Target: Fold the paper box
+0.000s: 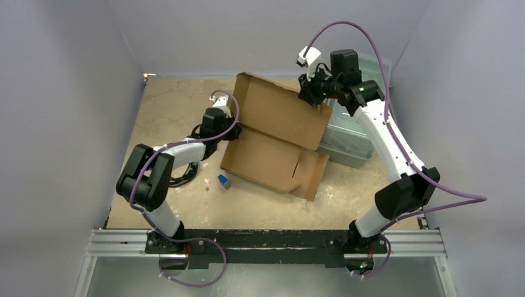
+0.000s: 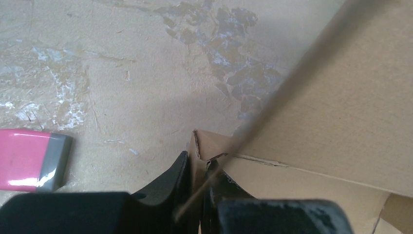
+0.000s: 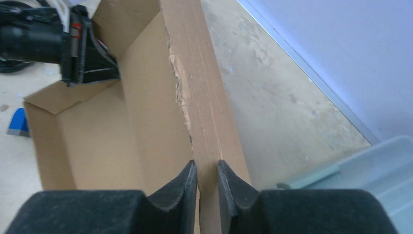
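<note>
Left gripper (image 2: pixel 197 163): pinching an edge of the plain brown corrugated cardboard box (image 2: pixel 341 122).
Right gripper (image 3: pixel 207 173): narrow, upright flap (image 3: pixel 204 97) gripped between the jaws.

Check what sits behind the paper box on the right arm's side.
A clear plastic bin stands there. The raised panel of the paper box covers the bin's left part, so whether they touch cannot be seen.
</note>
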Available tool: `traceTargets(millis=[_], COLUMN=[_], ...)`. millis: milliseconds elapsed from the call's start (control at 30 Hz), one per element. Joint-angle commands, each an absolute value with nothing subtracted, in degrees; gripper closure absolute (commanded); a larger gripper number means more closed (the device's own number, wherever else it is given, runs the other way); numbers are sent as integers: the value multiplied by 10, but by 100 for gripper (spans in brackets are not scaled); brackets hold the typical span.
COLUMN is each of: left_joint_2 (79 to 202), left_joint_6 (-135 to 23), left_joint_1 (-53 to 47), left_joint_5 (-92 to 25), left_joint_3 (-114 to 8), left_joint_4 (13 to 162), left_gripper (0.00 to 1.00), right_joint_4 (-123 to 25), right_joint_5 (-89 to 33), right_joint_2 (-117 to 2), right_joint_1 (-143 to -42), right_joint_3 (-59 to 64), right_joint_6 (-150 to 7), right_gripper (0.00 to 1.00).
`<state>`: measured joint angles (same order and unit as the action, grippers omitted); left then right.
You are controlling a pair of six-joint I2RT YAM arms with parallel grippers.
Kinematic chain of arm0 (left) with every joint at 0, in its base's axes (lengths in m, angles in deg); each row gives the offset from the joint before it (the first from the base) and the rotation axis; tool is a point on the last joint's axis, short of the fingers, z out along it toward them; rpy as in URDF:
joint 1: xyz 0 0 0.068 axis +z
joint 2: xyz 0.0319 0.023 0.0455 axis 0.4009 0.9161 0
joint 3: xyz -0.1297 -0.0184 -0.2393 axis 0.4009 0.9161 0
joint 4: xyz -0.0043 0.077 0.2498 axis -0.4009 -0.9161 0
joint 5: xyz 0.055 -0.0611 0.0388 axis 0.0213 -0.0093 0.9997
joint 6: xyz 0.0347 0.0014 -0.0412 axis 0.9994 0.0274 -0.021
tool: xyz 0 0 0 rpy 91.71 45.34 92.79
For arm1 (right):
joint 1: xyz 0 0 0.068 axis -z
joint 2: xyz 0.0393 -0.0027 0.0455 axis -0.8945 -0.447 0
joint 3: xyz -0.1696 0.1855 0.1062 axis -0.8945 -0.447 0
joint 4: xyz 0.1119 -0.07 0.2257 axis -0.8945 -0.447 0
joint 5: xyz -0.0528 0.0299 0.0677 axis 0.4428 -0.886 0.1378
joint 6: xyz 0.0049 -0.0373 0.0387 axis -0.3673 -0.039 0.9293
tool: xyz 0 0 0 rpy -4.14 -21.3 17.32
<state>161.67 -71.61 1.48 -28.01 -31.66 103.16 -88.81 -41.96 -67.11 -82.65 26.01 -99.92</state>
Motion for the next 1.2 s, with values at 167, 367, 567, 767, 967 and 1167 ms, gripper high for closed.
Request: traceTargets(millis=[167, 367, 567, 767, 967, 1167], left_joint_2=[1613, 1604, 1586, 1555, 1551, 1606], left_joint_6=[-773, -771, -757, -723, -696, -678], left_joint_1=[20, 29, 35, 52, 56, 57], left_joint_5=[-331, -342, -352, -361, -367, -363], left_joint_3=[-341, -330, -334, -340, -346, -379], left_joint_4=[1064, 1050, 1017, 972, 917, 903], left_gripper=[89, 75, 57, 49, 49, 50], right_joint_4=[-841, -784, -770, -765, -762, -767], right_joint_5=[-348, -323, -297, -285, -292, -318], right_joint_2=[-638, -582, -569, -564, -557, -552], right_joint_1=[-845, -855, -880, -887, -888, -892], right_joint_3=[247, 192, 175, 163, 158, 153], right_joint_6=[-1050, -1087, -1115, -1124, -1125, -1122], right_gripper=[100, 100, 100, 100, 100, 100])
